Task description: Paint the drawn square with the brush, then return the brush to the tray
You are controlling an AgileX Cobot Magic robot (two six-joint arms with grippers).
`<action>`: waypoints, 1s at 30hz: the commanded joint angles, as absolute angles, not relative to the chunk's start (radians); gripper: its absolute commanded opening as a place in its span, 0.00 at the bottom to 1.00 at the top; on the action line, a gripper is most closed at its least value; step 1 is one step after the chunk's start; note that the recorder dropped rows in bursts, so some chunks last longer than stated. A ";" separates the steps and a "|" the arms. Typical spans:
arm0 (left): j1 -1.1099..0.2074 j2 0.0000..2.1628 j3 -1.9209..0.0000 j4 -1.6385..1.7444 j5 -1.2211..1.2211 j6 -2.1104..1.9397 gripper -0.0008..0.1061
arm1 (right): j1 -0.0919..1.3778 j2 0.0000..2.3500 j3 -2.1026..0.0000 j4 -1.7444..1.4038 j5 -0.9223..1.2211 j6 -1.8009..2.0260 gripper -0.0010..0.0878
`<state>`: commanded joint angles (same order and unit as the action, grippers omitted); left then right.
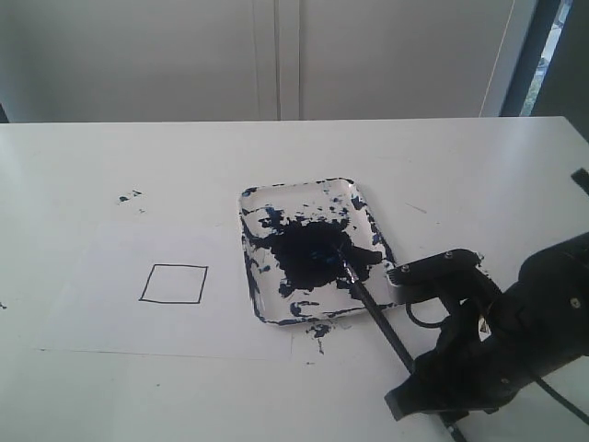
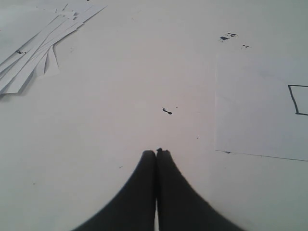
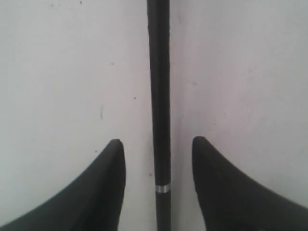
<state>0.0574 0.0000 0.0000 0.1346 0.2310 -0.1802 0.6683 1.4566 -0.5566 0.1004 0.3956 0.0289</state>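
Brush rests with its tip in the dark paint of the tray. Its handle projects toward 5 o'clock over the rim onto the table, which I judge keeps it loaded and reachable. My right end effector straddles the handle, jaws apart, not clamped. Left end effector is parked, jaws together. The drawn square, at 9 o'clock of the tray, is unpainted.
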 joint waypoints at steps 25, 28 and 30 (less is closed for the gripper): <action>0.057 0.000 0.000 0.135 0.231 -0.180 0.01 | 0.668 1.459 -0.496 0.100 0.204 0.102 0.44; 0.057 0.000 0.000 0.135 0.231 -0.180 0.01 | 0.668 1.459 -0.496 0.100 0.194 0.102 0.44; 0.057 0.000 0.000 0.135 0.231 -0.180 0.01 | 0.668 1.470 -0.496 0.100 0.186 0.102 0.44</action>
<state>0.0574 0.0000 0.0000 0.1346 0.2310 -0.1802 0.6683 1.4700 -0.4956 0.1004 0.1855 0.1020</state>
